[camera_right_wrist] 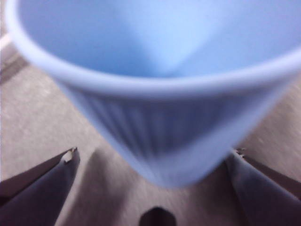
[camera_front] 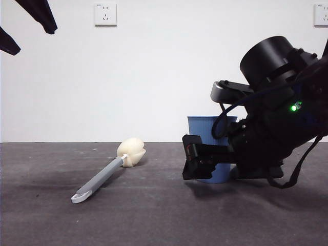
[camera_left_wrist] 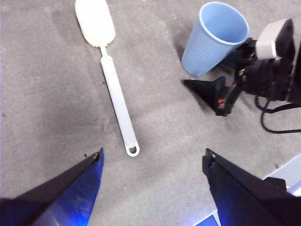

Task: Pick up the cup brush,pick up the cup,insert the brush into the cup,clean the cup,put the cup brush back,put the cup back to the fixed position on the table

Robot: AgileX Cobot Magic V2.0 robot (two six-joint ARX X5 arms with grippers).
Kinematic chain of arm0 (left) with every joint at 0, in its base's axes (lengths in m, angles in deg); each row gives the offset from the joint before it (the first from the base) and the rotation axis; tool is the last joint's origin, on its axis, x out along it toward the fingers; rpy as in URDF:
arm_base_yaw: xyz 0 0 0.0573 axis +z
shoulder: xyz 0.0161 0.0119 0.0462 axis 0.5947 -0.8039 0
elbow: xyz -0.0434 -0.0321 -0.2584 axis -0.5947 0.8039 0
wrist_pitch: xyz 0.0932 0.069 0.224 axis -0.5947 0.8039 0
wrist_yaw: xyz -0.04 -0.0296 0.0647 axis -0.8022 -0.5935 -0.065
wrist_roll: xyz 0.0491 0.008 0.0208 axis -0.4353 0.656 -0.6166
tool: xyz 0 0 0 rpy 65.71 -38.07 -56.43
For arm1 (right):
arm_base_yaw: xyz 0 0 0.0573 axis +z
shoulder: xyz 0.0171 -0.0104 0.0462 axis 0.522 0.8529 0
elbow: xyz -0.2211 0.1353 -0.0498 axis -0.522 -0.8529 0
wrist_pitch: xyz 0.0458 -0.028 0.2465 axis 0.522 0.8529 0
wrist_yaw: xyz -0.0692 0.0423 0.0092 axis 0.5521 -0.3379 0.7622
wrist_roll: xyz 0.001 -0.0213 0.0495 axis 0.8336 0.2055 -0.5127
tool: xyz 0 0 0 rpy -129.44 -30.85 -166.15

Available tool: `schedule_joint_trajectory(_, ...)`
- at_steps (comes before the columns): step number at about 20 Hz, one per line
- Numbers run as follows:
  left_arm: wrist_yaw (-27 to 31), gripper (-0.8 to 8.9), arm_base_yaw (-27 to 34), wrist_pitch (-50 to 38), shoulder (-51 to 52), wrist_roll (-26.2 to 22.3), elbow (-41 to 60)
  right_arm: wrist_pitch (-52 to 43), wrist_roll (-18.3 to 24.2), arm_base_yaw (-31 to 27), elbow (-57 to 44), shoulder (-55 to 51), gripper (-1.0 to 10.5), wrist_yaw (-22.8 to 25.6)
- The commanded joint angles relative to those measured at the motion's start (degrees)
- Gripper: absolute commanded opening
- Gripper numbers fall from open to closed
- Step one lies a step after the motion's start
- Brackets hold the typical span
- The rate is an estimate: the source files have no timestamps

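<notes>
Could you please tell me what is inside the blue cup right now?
The cup looks empty: its upper inner walls are bare blue. Its bottom is out of sight. The cup brush lies apart on the table.

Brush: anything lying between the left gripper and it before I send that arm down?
Nothing visible. The brush lies flat on bare table, apart from the cup. The left gripper hangs open above it. The right gripper is open around the cup, off to the side.

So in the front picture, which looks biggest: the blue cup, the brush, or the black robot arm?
1. The right arm with its right gripper: it looks biggest by far, partly because it is near the camera.
2. The cup brush: long and slim.
3. The cup: mostly hidden behind the arm, so this ranking against the brush is unsure.
</notes>
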Motion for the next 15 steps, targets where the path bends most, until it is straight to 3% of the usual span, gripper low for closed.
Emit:
schedule_joint_trajectory(1, 0.13, 3.55, -0.17, -0.02, 0.11, -0.66, 0.28, 4.87, -1.86, 0.26, -0.7, -2.93, 5.4, -0.02)
schedule_joint_trajectory(5, 0.11, 3.55, -0.17, 0.04, 0.11, -0.68, 0.28, 22.8, -3.32, 0.66, -0.7, -12.98, 5.4, -1.42)
schedule_joint_trajectory(10, -0.15, 3.54, -0.17, 0.87, 0.11, -3.65, 0.28, 49.42, -4.7, 1.36, -0.7, -32.15, 5.4, -11.52)
schedule_joint_trajectory(12, -0.28, 3.45, -0.17, 2.32, 0.11, -5.44, 0.28, 56.92, -4.61, 1.36, -0.2, -41.09, 5.4, -15.37)
schedule_joint_trajectory(15, -0.33, 3.45, -0.17, 5.42, 0.11, -7.69, 0.28, 69.59, -1.9, 1.33, 4.52, -52.37, 5.4, -15.63)
